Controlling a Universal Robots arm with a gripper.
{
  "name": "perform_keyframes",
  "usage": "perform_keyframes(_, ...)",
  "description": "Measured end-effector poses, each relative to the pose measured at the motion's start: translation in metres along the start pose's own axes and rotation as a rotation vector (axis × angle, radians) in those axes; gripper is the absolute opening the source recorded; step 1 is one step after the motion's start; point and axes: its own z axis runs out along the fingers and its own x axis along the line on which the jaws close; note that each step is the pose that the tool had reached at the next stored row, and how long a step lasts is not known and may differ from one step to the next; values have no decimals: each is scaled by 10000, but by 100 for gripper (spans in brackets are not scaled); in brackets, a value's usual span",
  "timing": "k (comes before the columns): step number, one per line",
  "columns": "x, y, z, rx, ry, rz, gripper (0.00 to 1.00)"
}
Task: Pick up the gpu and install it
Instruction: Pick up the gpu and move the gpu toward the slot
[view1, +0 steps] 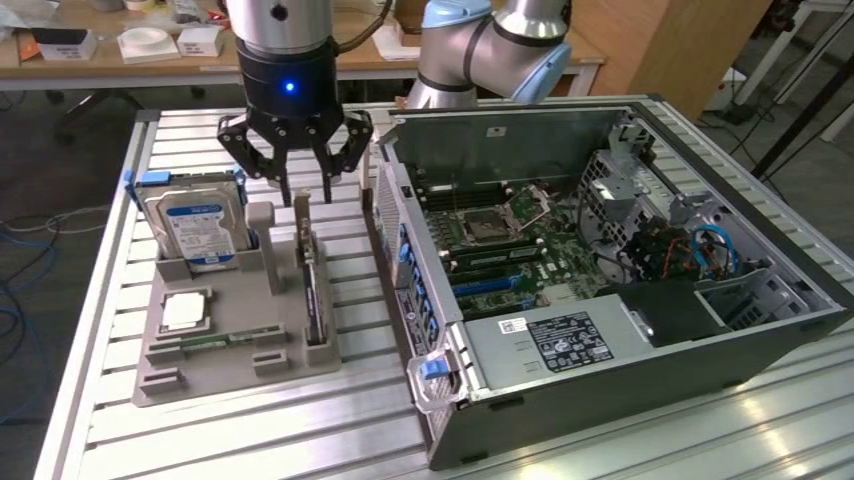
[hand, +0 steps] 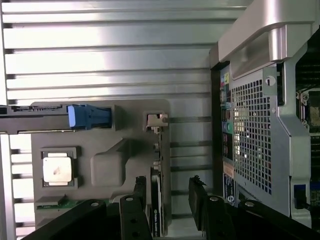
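Spread fingers (view1: 350, 150) over gpu (view1: 311, 290) top edge – gap each side.

No lettering is legible. Beside the computer case (view1: 641, 400), the hard drive (view1: 198, 228) carries a blue-white label. Inside the case, the power supply (view1: 501, 358) bears a black label (view1: 571, 340) and a white sticker (view1: 511, 325).

gpu (view1: 311, 290), thin black card, v. slim edge-on, standing upright on its long edge, in slot of grey holder (view1: 200, 375), holder's side twd exterior view's right, metal bracket at one end
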Motion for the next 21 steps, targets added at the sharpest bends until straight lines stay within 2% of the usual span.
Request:
perform_keyframes(9, 3, -5, 100, 0, 1, 0, 47)
perform_keyframes(21, 3, -6, 116, -2, 0, 2, 47)
